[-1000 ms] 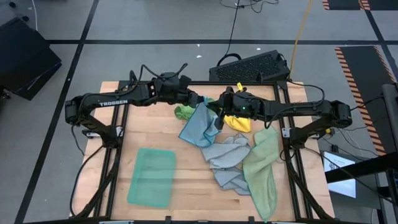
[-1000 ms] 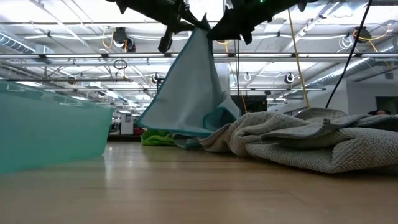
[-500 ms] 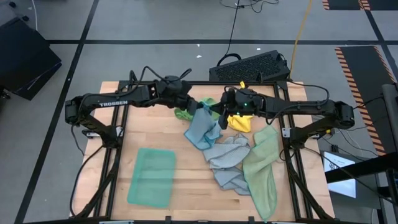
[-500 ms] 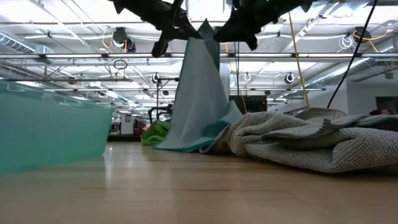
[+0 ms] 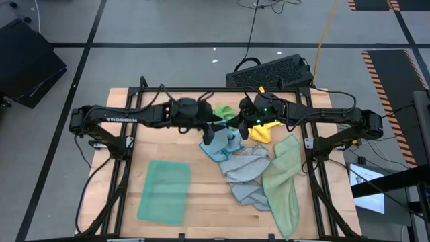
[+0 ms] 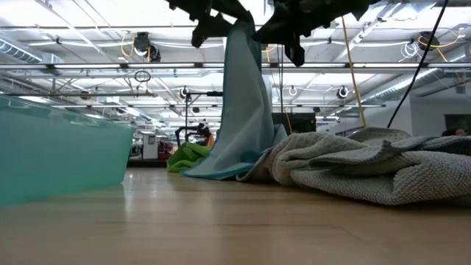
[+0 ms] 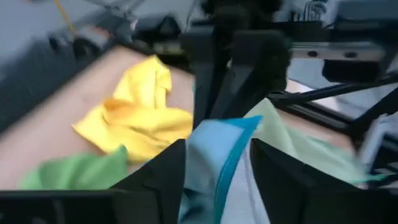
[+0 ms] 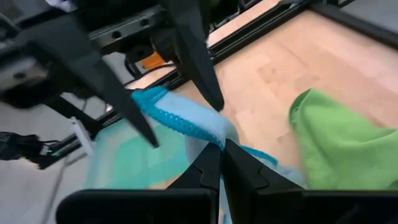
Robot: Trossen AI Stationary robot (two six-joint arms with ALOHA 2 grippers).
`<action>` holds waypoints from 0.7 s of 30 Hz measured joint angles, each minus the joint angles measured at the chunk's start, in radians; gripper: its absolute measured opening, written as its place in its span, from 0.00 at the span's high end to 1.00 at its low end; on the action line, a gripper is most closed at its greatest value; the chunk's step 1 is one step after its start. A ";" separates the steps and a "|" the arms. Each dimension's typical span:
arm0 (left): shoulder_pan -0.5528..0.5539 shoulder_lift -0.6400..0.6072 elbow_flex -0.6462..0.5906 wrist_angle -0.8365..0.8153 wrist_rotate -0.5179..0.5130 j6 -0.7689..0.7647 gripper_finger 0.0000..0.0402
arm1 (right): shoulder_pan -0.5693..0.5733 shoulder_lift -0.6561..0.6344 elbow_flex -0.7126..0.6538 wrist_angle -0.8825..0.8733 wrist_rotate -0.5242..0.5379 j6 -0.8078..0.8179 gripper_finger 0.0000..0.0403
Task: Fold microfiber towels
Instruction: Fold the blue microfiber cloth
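Observation:
A light blue microfiber towel (image 6: 239, 103) hangs over the middle of the table, with my right gripper (image 5: 238, 126) shut on its top. My left gripper (image 7: 217, 155) is open right beside it. Its two fingers stand on either side of the towel's hemmed edge (image 7: 227, 158). A translucent teal plastic tray lies flat at the near left. Bright green (image 5: 222, 111), yellow (image 5: 265, 131), grey (image 5: 245, 171) and sage green (image 5: 282, 181) towels lie crumpled on the table. My left gripper straddles the light blue towel's edge with open fingers (image 8: 109, 84); whether they touch the cloth I cannot tell. My right gripper pinches the towel's darker hemmed top edge (image 8: 196, 132) between its two shut fingers. It comes nearly level from the table's right. The towel hangs slack below it, its lower end (image 6: 217, 169) on the table.
A black case (image 5: 269, 70) lies beyond the table's far edge. Black frame rails (image 5: 121, 161) run along the table's sides. Bare wood (image 5: 201, 195) shows between the teal tray and the grey pile.
My left gripper has opened and moved toward the table's near side, close to my right gripper. Both wrists have rolled. The light blue towel, earlier spread wide between both grippers, now hangs as a narrow drape; its lower end has stayed on the table.

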 joint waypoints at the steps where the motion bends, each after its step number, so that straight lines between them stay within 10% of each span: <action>1: -0.018 0.000 0.000 0.009 -0.045 0.021 0.51 | -0.001 0.000 0.000 0.000 -0.008 0.011 0.99; 8: -0.080 0.000 0.000 0.057 -0.246 0.121 0.49 | -0.002 0.000 0.000 -0.008 -0.036 0.040 0.99; 21: -0.026 0.010 0.000 0.069 -0.080 0.176 0.83 | -0.002 0.000 0.000 -0.008 -0.037 0.061 0.99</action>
